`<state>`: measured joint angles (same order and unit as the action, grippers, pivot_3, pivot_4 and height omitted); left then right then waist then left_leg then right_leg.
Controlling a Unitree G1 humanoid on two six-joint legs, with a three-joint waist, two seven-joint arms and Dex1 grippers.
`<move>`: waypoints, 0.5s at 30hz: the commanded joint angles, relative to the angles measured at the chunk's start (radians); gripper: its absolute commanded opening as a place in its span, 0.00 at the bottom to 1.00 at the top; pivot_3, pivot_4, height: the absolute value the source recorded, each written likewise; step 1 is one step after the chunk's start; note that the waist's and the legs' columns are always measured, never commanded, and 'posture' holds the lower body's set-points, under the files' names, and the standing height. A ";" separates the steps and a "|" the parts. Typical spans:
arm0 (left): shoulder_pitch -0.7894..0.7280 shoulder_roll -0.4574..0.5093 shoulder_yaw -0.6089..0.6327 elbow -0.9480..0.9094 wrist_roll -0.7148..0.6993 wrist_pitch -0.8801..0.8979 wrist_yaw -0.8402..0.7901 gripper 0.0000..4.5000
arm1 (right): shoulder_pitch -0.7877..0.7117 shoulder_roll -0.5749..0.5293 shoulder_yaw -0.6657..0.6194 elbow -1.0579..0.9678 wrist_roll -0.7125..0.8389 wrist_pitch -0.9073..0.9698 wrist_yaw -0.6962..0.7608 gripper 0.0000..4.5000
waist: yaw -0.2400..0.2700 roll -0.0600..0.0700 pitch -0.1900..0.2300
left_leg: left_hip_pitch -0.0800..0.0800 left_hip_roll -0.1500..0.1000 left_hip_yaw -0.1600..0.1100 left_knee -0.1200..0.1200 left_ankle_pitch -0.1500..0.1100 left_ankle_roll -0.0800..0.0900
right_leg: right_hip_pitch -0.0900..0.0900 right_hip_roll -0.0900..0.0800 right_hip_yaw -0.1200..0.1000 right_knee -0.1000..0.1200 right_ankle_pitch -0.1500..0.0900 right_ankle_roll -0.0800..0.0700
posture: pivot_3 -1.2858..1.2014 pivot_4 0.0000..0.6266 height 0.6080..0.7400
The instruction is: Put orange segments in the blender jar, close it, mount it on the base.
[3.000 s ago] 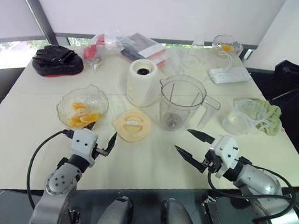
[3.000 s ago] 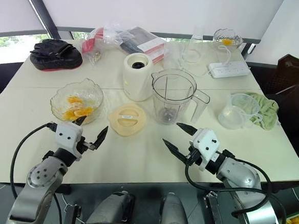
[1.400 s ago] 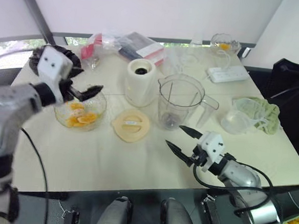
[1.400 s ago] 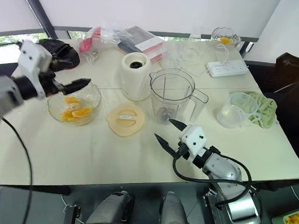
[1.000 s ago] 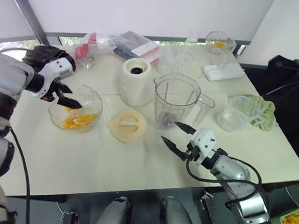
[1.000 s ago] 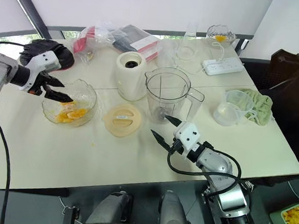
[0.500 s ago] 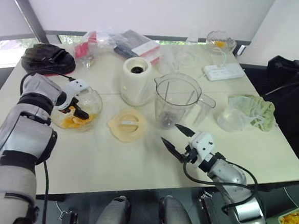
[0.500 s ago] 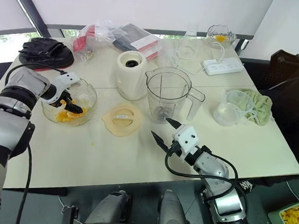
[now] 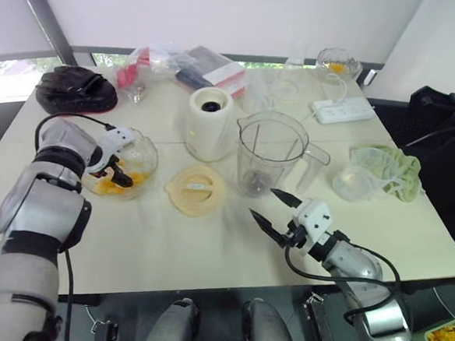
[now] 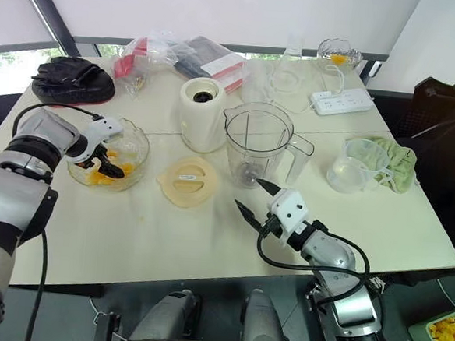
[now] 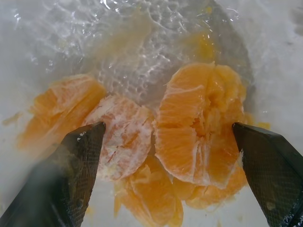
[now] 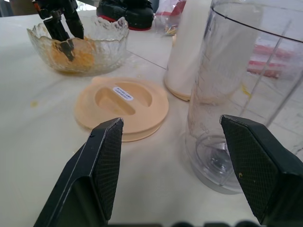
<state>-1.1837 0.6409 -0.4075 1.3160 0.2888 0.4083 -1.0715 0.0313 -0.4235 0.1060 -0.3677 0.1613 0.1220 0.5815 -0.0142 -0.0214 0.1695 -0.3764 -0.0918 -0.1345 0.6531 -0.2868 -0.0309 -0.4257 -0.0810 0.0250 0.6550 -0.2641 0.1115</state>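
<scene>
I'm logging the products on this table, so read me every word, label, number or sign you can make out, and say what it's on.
Nothing can be read clearly.
White sticker on the cream lid: dark print, too small to read.
Side of the clear blender jar: faint marks, no number legible.
Red and white packets at the back: print too blurred to read.

Cream table lit by soft daylight, white roller blinds drawn behind it, dark slanted window post seen at the left, narrow window strip with greenery left uncovered, white wall at the right, dark chair set beside the table, grey floor below.
</scene>
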 commanded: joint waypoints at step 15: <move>0.053 -0.039 -0.002 0.001 0.073 -0.019 -0.045 0.99 | 0.023 -0.006 -0.025 -0.072 -0.001 0.000 -0.034 0.76 | 0.000 0.001 -0.001 | 0.001 0.000 0.000 0.000 0.000 0.000 | 0.000 0.000 0.000 0.001 0.000 0.000 | 0.52 0.24 1.00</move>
<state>-1.1597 0.6021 -0.4072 1.3108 0.3415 0.3949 -1.1072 0.0526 -0.4290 0.0999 -0.3908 0.1589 0.1258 0.5552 -0.0146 -0.0205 0.1685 -0.3756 -0.0919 -0.1342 0.6534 -0.2868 -0.0309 -0.4254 -0.0813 0.0251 0.6561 -0.2640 0.1115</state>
